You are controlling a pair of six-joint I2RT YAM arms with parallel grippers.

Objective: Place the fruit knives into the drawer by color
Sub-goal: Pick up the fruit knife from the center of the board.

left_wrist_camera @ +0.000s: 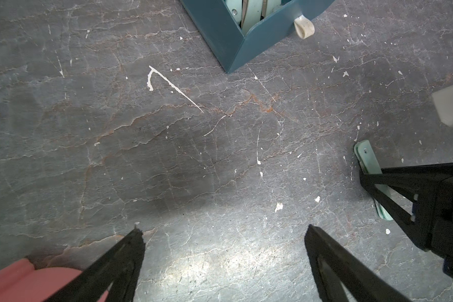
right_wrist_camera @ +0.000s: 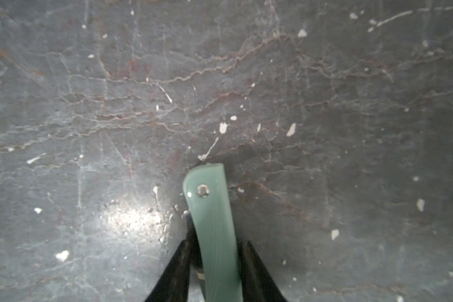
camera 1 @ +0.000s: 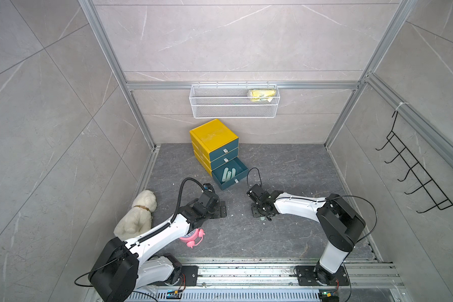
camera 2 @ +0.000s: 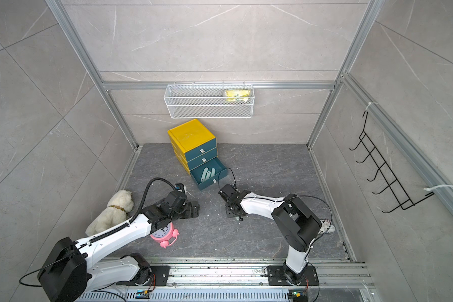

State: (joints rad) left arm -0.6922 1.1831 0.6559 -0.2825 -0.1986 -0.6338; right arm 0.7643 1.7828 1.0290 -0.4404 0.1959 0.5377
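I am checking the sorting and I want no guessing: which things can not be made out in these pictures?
- Two shut dark teal drawers of the yellow chest: contents hidden by their fronts, both top views.
- Right gripper around the pale teal plastic knife: contact blurred, right wrist view.
- Pink alarm clock: dial mostly under the left arm, both top views.

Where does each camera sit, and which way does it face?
Top views: overhead, looking down and forward at the drawer chest; both arms show.
Left wrist: looks down past the open left gripper at the tabletop.
Right wrist: looks down along the right gripper, closing around a teal knife.
Shared: left wrist also shows that knife.
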